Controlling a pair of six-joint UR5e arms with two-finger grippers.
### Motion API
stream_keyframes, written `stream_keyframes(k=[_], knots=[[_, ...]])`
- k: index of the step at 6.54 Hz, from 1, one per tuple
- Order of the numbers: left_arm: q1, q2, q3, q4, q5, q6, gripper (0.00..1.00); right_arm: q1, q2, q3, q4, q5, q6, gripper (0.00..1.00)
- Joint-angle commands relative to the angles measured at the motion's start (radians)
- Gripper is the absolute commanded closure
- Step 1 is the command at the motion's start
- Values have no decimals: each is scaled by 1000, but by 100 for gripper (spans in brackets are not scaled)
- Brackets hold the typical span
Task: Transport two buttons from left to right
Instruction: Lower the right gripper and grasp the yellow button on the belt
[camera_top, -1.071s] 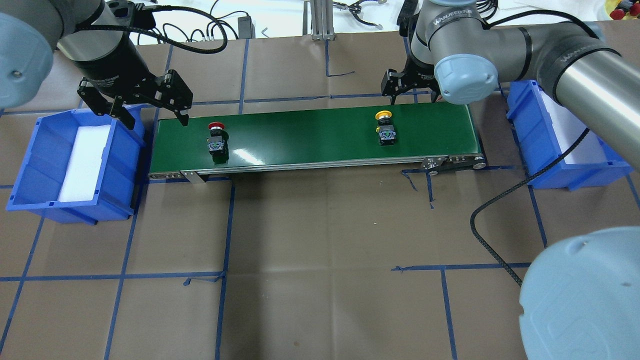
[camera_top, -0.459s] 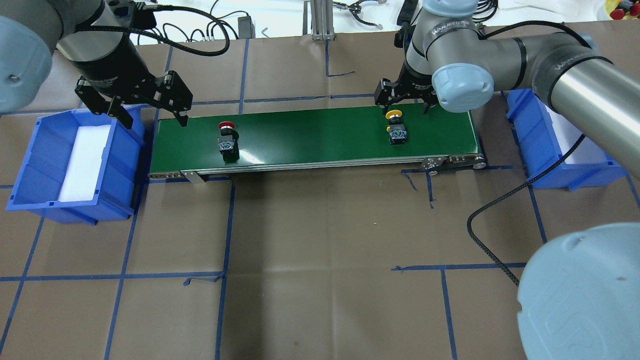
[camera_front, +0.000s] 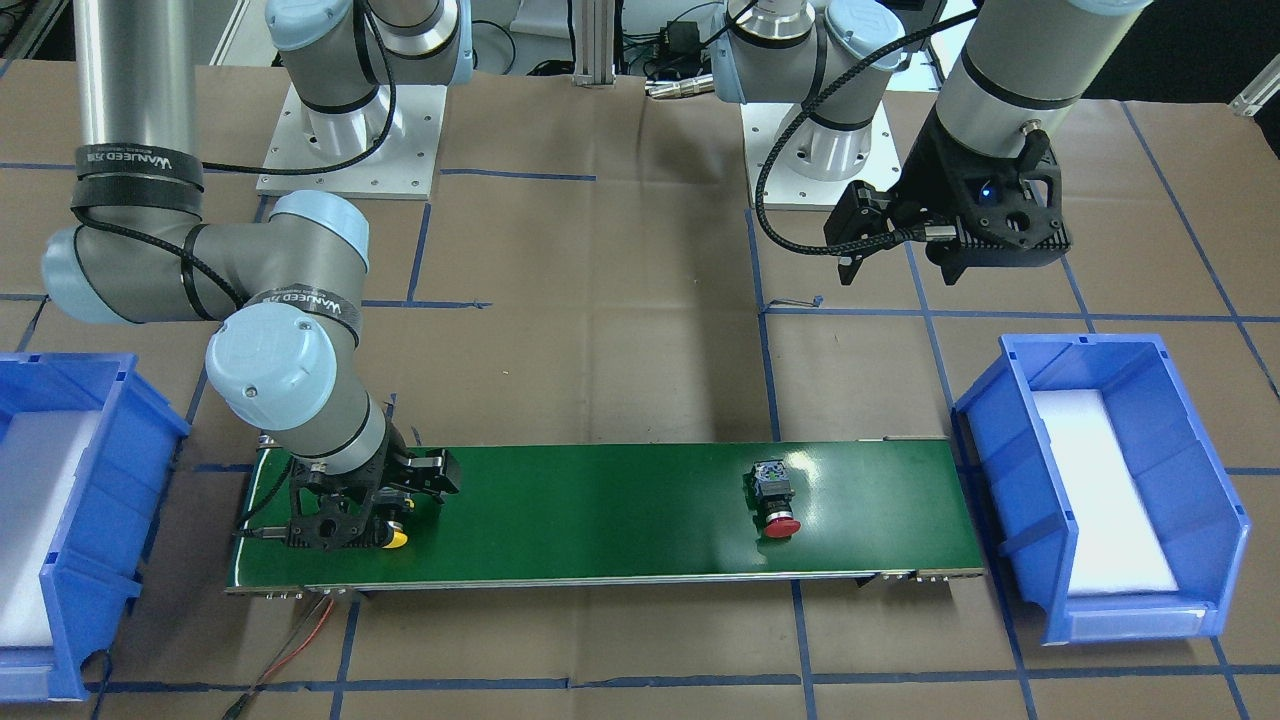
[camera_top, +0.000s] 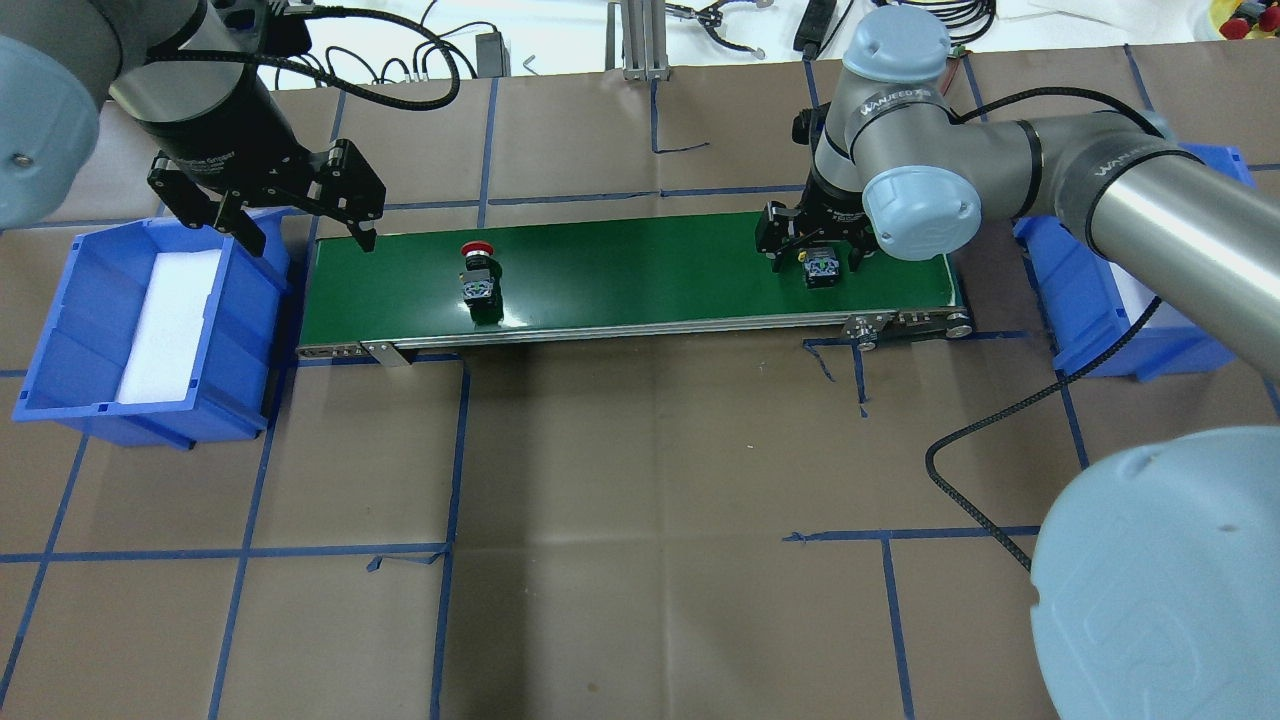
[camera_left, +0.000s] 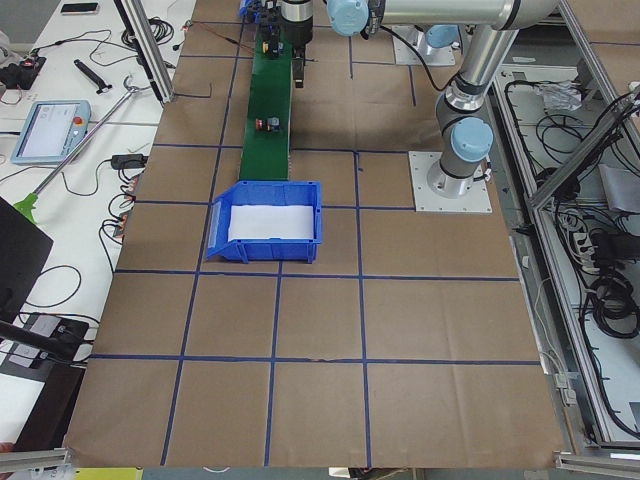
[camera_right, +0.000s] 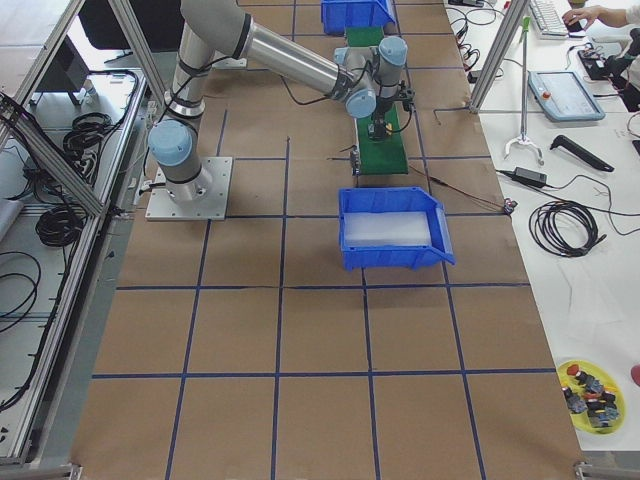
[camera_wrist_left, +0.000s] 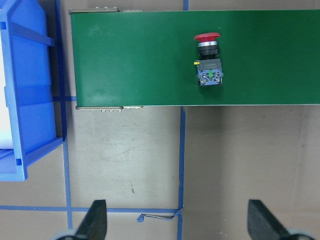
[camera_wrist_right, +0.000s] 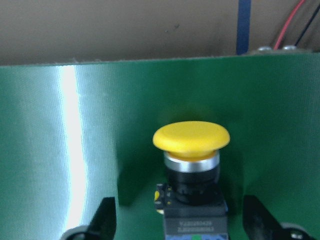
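On the near side, the brown bench (camera_top: 640, 500) lies bare, so the arms have open room. The work sits further out on the green belt (camera_top: 640, 270). At the belt's right end the yellow button (camera_wrist_right: 191, 137) lies on its side, with its contacts toward the near edge and its cap toward the far one. The right gripper (camera_top: 815, 250) is low over it, fingers (camera_wrist_right: 106, 220) spread to either side of the black body and apart from it.

To do this step well, I judge the gripper should centre on the blocky body rather than the round cap. It should then close squarely and lift straight up before swinging right to the right bin (camera_top: 1060, 290), just beside the belt end. Both long edges of the belt are close to the button, so a skewed close could nudge it off.

Well to the left on the belt, the red button (camera_top: 478, 275) lies alone with room around it. High over that left end, the left gripper (camera_top: 308, 232) hovers spread and empty, near the left bin (camera_top: 240, 330).
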Motion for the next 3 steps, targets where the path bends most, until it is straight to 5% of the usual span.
stream_keyframes(k=[1,3], knots=[[-1,3,0,0,0,1,0,-30,-6,0,72,-3,-9,90],[-1,4,2,0,0,1,0,-36,-57,-2,99,-29,-10,95]])
